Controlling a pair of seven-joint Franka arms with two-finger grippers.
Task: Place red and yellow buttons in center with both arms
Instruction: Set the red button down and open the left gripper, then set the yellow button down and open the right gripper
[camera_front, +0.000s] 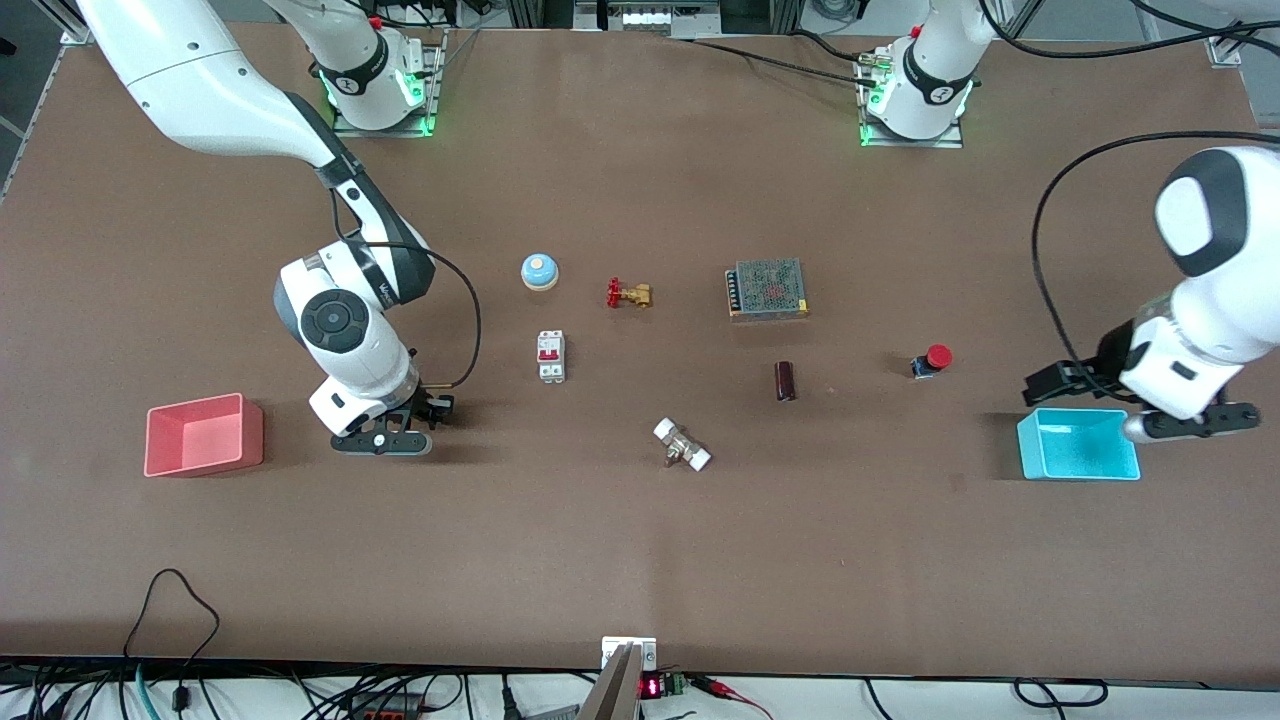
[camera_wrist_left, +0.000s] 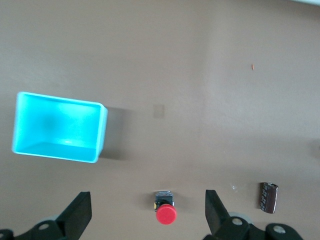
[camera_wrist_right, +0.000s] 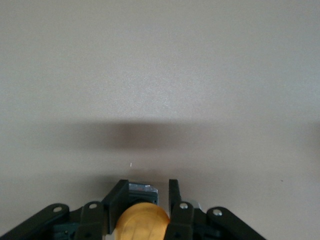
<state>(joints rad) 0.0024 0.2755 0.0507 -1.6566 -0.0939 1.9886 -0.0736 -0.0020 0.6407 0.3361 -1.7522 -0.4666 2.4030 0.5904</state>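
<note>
The right pincer is pinched on the yellow button (its round cap shows between the black fingers in the right wrist view), low over the brown worktop beside the pink bin. The left pincer is spread wide above the worktop beside the cyan bin, holding nothing. The red button sits on the worktop near that bin, toward the left arm's end, with a dark cylinder closer to the middle.
</note>
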